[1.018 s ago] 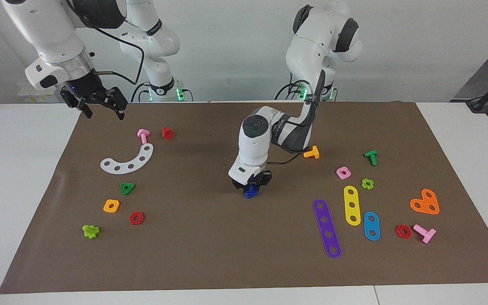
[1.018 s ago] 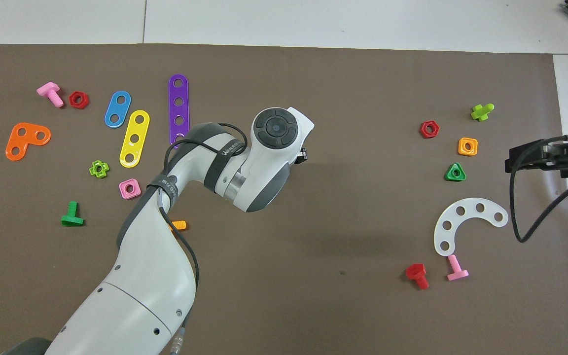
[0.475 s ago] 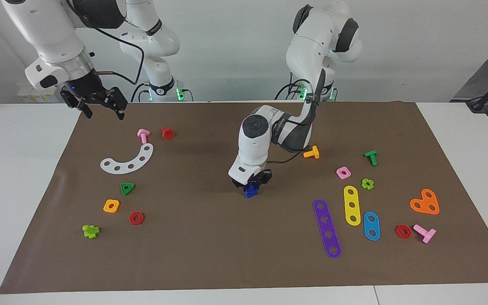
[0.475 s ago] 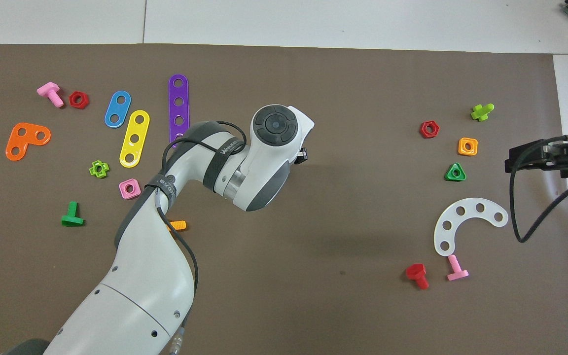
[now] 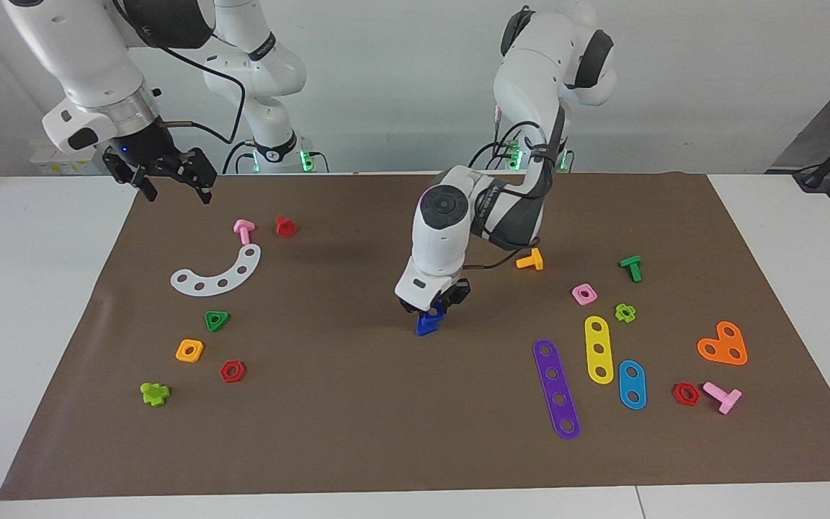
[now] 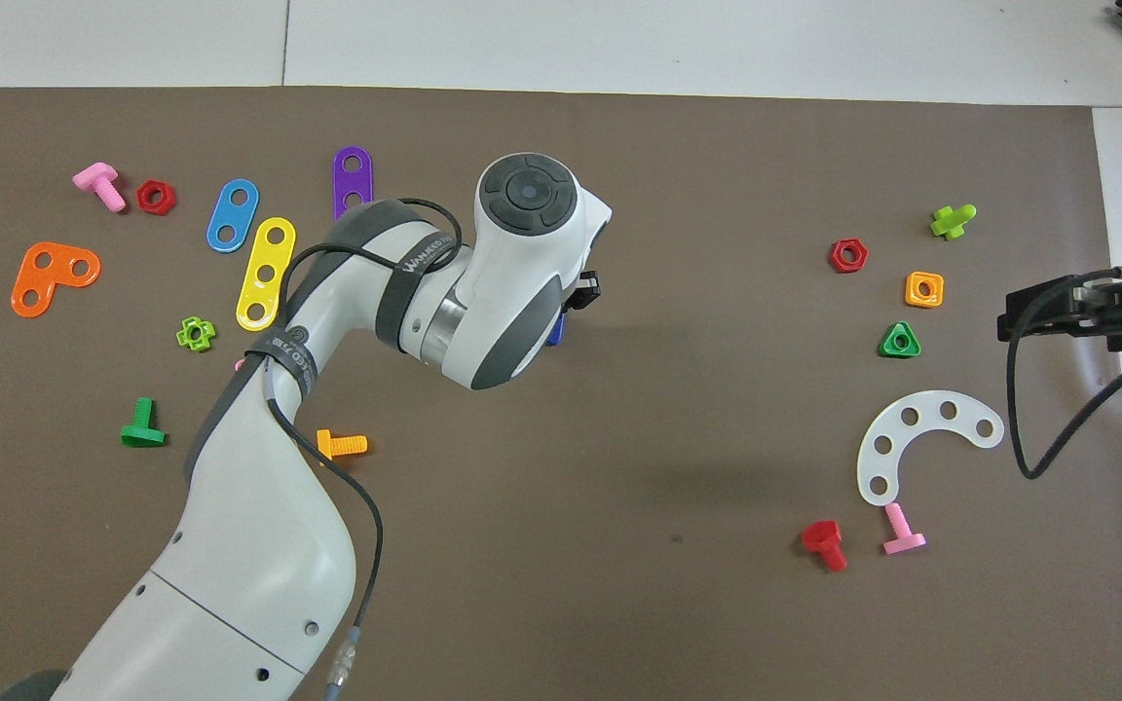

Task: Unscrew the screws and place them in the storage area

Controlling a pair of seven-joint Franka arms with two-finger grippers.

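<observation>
A matte brown mat [image 5: 357,432] covers the white table before a plain pale wall, and at frame centre the left gripper [image 5: 432,311] pinches a glossy dark-blue plastic piece [image 5: 427,324] above it, while the right gripper [image 5: 170,184], fingers spread, waits at upper left above the white curved strip [image 5: 218,274].

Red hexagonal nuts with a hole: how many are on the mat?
2. One red hexagonal nut lies beside the orange square nut, toward the right arm's end. The other red hexagonal nut lies beside a pink bolt, toward the left arm's end. The left arm may hide more.
</observation>
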